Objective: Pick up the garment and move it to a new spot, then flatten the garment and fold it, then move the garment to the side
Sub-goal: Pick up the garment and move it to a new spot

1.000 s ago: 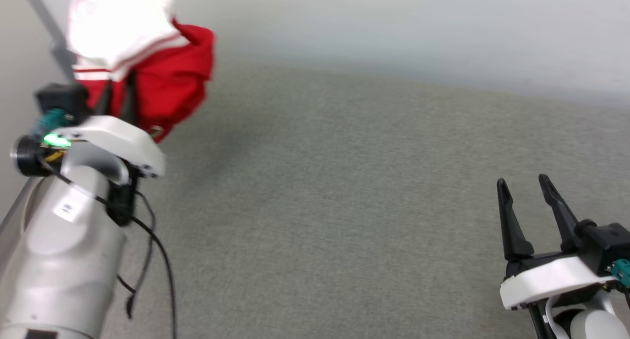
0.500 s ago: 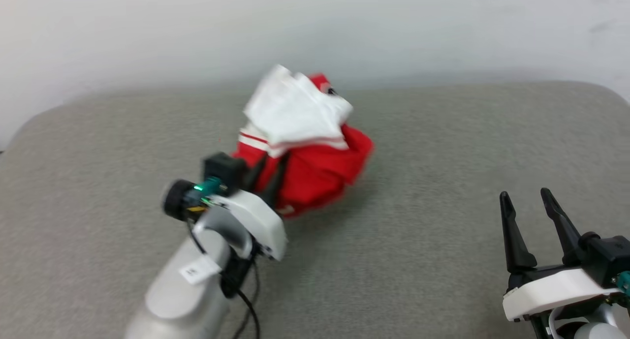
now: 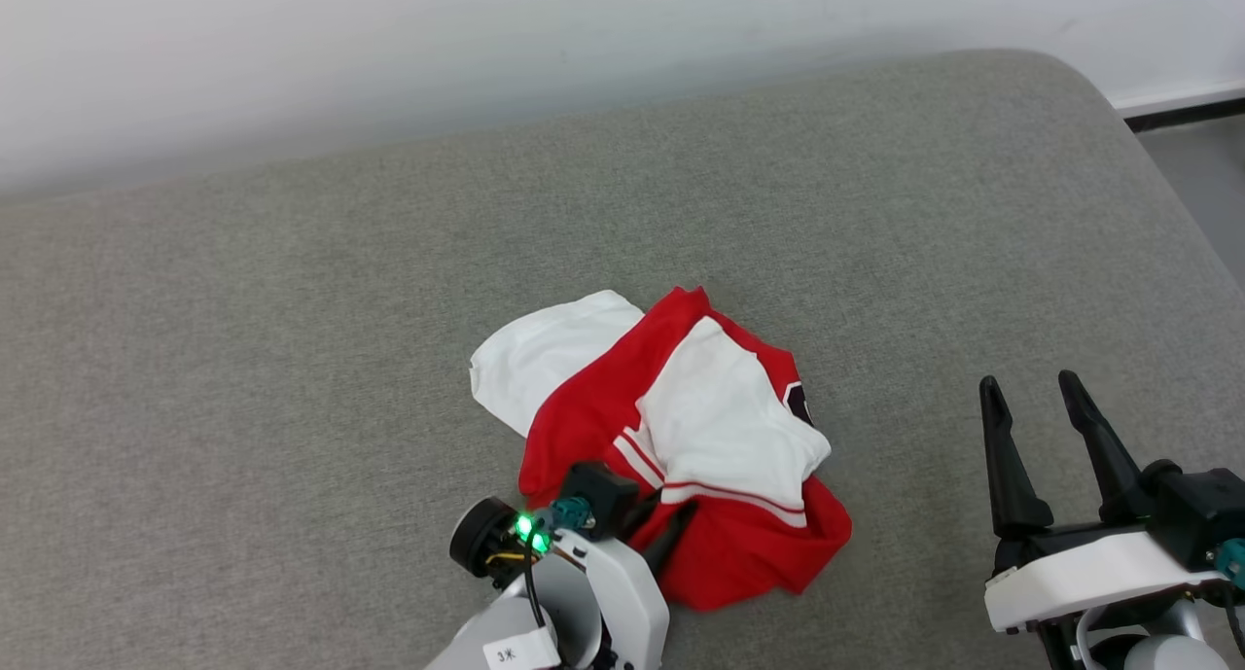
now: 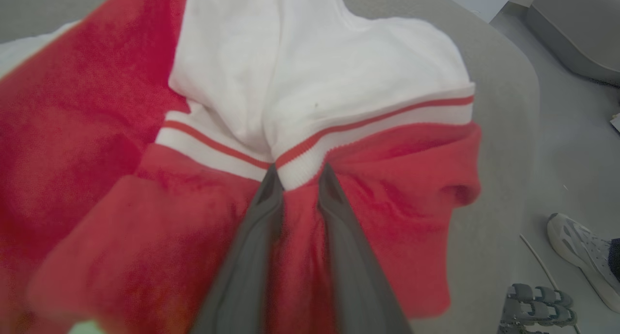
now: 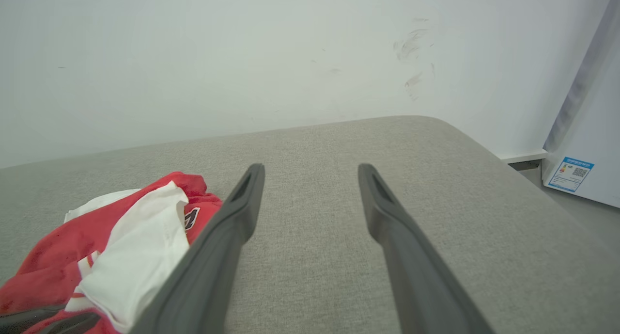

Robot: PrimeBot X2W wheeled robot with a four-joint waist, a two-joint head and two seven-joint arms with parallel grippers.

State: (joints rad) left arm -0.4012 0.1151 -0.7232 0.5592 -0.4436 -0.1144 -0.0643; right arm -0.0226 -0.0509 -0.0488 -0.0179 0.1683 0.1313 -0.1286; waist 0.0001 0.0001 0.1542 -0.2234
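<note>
Grey cushion (image 3: pixel 243 378) in the head view bears the crumpled garment (image 3: pixel 720 427) mid-surface, and the right gripper (image 3: pixel 1029 380) stands wide open and empty. In the left wrist view the left gripper (image 4: pixel 298 171), nearly closed, pinches a red fold, a thin hold that could slip. In the right wrist view the bunched layers could trap creases during flattening.

Grey fabric surface (image 3: pixel 292 339), white wall (image 3: pixel 389 57)

T-shirt (image 3: pixel 671 456): red jersey, white short sleeves, red-white striped trim (image 3: pixel 731 495) at sleeve hem. Crumpled in loose heap, not flat. Top sleeve (image 3: pixel 725 422) folded over red body; second sleeve (image 3: pixel 545 359) spread out toward left. Scrap of black, white-outlined print (image 3: pixel 798 401) at right side. Lies on grey bench (image 3: pixel 292 310), mid-width, well short of far edge and far-right corner.
</note>
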